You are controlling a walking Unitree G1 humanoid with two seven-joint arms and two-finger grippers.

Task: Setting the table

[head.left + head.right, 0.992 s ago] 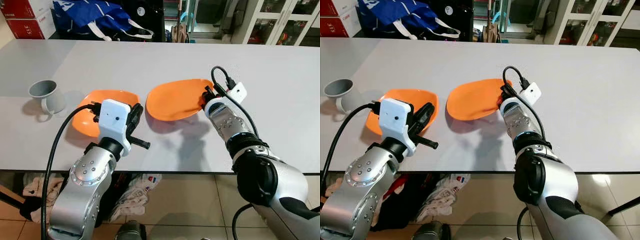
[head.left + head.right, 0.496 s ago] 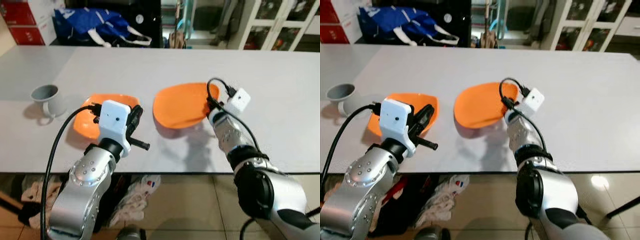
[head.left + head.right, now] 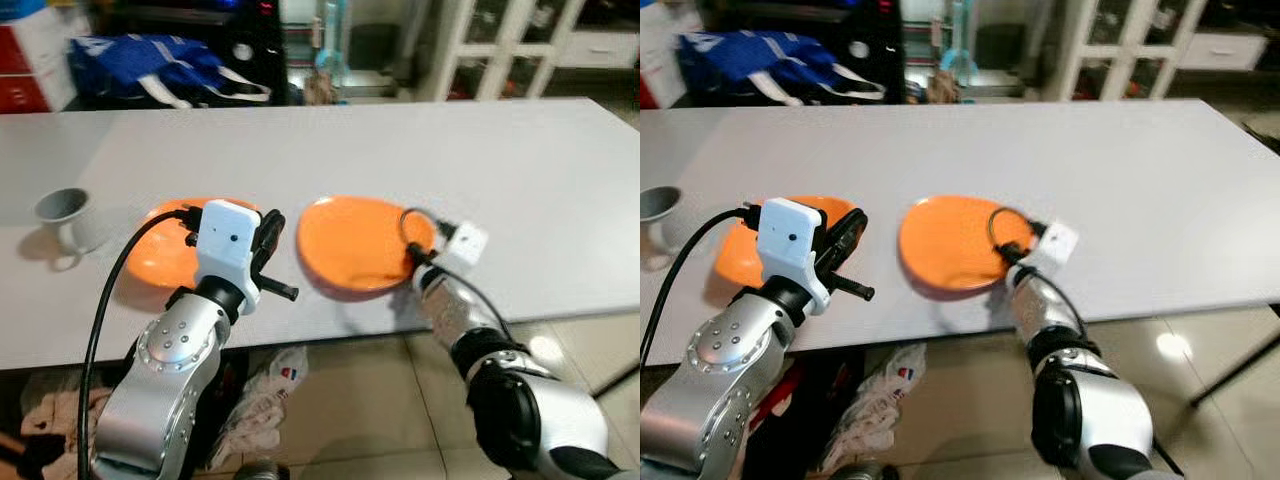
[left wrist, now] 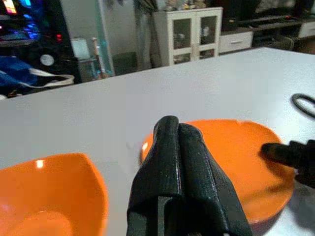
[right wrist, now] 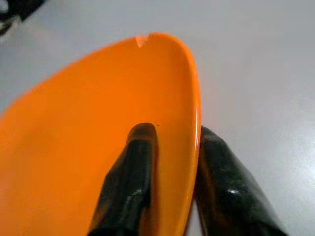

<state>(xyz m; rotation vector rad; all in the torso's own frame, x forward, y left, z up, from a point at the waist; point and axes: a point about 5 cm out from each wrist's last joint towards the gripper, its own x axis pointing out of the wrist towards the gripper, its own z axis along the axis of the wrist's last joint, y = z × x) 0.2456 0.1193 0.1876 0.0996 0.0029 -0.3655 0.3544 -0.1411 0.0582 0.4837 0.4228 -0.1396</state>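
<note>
Orange plate [image 5: 98,123] rim is pinched by the right gripper [image 5: 170,172]; left gripper [image 4: 179,172] pressed together.

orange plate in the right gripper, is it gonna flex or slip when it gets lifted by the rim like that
The orange plate looks thin and glossy, probably light plastic, so it likely stays stiff. The right gripper pinches only its rim, one finger inside, one outside, so it could slip or pivot. Its shallow shape suggests it slides on the table rather than tipping.
</note>
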